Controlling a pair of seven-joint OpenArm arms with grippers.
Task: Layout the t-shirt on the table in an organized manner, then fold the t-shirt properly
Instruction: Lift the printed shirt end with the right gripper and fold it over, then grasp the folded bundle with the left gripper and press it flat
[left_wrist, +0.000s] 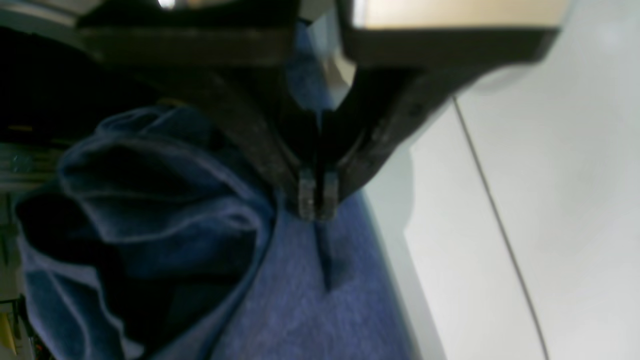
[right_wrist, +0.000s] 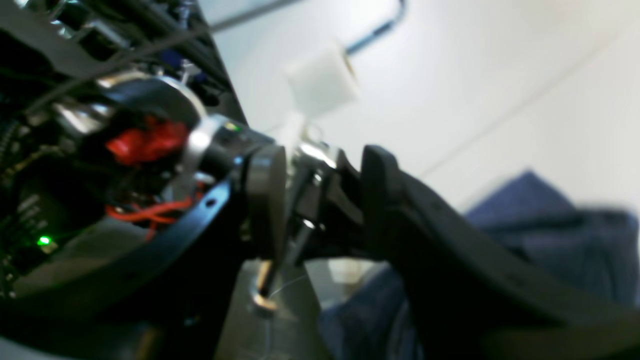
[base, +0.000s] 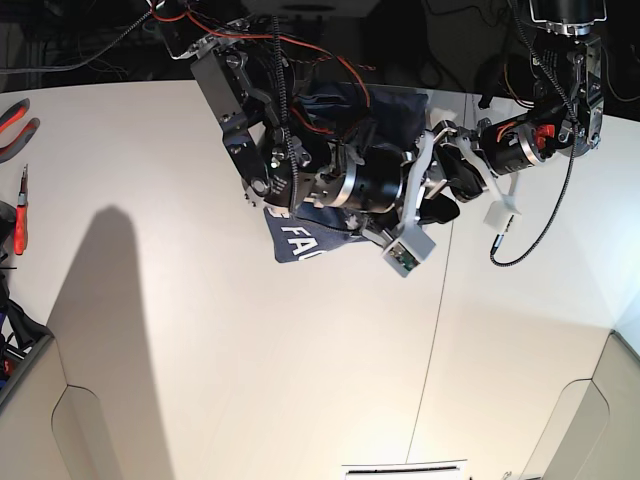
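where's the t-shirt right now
In the base view the t-shirt is bunched at the far middle of the table, mostly under both arms; the left gripper is shut and empty above it.

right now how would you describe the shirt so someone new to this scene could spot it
Start from the broad flat white table with a thin dark seam running across it, and look to its far side where the two robot arms meet. Bunched beneath them is the dark heathered navy-blue t-shirt, with the left claw shut above it. It is the only cloth there, with white block lettering showing.
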